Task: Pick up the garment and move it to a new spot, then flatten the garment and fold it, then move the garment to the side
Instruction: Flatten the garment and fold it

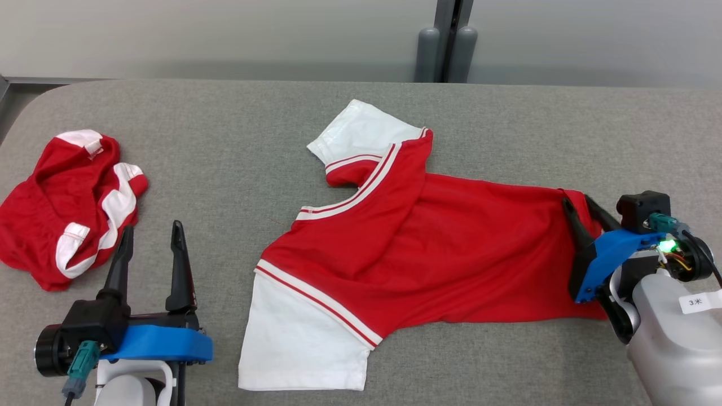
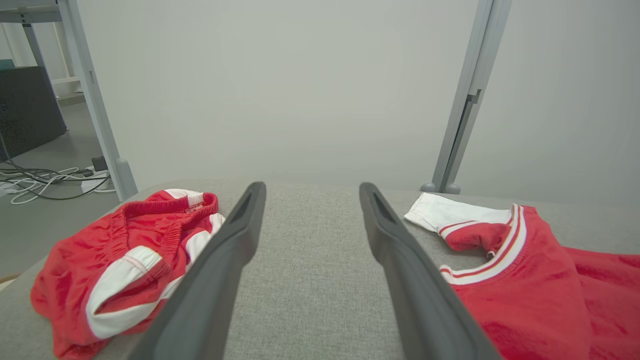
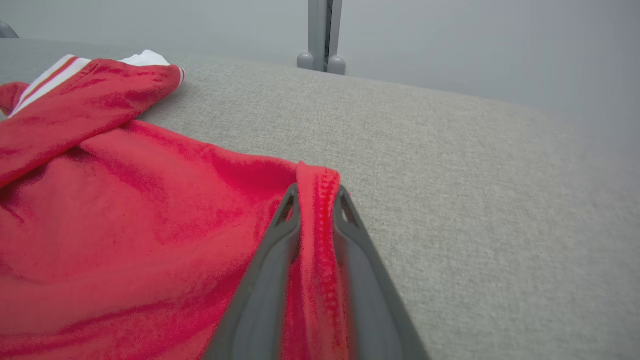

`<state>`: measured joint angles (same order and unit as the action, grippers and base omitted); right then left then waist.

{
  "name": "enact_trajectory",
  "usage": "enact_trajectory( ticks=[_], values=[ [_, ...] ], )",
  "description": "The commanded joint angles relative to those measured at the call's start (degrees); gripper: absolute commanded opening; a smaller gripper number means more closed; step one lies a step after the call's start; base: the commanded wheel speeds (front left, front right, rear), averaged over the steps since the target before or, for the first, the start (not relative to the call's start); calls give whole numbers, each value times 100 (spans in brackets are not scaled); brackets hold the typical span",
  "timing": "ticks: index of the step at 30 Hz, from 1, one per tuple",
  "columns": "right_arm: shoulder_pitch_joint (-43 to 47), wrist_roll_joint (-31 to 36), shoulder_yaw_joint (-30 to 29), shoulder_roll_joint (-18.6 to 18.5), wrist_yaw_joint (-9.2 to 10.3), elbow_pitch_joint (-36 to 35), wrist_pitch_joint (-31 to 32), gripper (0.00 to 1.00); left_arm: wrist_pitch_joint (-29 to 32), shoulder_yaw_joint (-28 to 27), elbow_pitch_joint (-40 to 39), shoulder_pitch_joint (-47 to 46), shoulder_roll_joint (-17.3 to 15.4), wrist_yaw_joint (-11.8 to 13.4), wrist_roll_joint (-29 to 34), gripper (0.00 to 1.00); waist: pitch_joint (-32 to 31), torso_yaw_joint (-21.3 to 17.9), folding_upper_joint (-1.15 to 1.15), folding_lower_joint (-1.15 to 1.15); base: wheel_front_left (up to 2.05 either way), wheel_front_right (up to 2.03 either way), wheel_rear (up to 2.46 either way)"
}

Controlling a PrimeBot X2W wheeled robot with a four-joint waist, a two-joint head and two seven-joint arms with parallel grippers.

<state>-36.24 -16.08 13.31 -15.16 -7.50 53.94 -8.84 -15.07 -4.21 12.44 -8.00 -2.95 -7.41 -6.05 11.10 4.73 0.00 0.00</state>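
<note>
The garment (image 1: 417, 248) is a red T-shirt with white sleeves and white-striped trim, spread across the middle of the grey table (image 1: 237, 129). My right gripper (image 1: 576, 205) is opening around its red hem at the far right corner; in the right wrist view the hem (image 3: 316, 200) is loose between the two fingers. The shirt's collar and upper sleeve appear in the left wrist view (image 2: 505, 250). My left gripper (image 1: 151, 235) hovers open at the lower left, between the shirt and another garment, with nothing between its fingers (image 2: 235, 235).
Crumpled red shorts with white stripes (image 1: 67, 208) lie at the table's left edge, also seen in the left wrist view (image 2: 125, 260). A grey post (image 1: 448, 45) stands behind the table's far edge. Bare tabletop stretches behind the shirt and to its right.
</note>
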Motion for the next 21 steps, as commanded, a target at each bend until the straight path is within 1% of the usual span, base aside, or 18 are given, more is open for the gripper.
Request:
enact_trajectory(
  ticks=[1,3,7,10,14,17,21],
  values=[
    [-139,-12,-19,-47,1,30,-139,100,-15,-18,5,50,12,-13,-10,100,-23,-37,0,0,0,0,0],
    [-134,-33,-60,10,1,64,-353,100,-15,-32,2,64,11,-13,2,100,-57,-86,0,0,0,0,0],
    [89,-96,-370,82,0,-257,-620,100,-15,-63,9,156,10,-13,43,100,-162,-191,0,0,0,0,0],
    [442,2,-716,142,0,-1052,-637,100,-15,-83,-45,189,9,-13,77,100,-213,-255,0,0,0,0,0],
    [1234,269,-1022,400,0,-2337,-638,100,-15,-139,-63,285,9,-13,106,100,-270,-330,0,0,0,0,0],
    [1844,458,-1122,615,0,-3099,-638,100,-15,-174,-70,317,1,-13,126,100,-320,-374,0,0,0,0,0],
    [2508,625,-1193,904,0,-3880,-639,100,-15,-188,-74,449,-13,-13,171,100,-409,-394,0,0,0,0,0]
  ],
)
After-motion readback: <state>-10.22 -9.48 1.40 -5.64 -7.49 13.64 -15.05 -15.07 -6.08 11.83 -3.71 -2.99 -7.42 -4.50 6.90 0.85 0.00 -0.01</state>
